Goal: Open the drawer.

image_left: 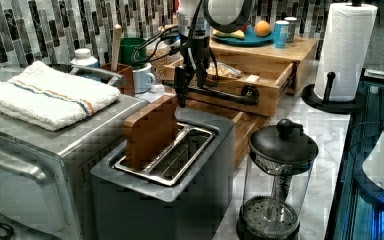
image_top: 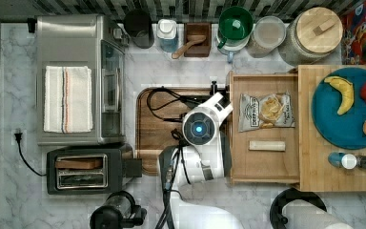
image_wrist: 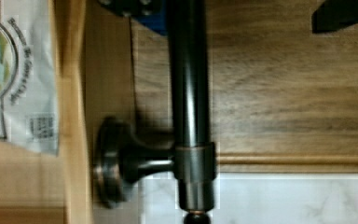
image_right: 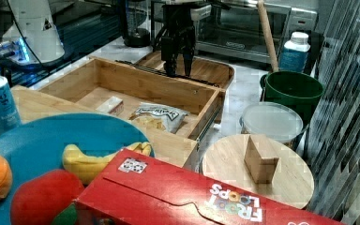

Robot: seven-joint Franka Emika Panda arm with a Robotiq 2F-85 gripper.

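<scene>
The light-wood drawer stands pulled far out of its cabinet, toward the top view's left. A chip bag and a small pale block lie inside it. Its long black bar handle runs across the drawer front. My gripper points down at that handle near one end, open. In the wrist view the bar passes between the two fingers, close to one and well apart from the other. The left view has the gripper right over the bar.
A darker brown rounded tray lies under the arm, beside the drawer front. A toaster oven, a toaster and a French press stand on the top view's left. A paper towel roll and jars flank the cabinet.
</scene>
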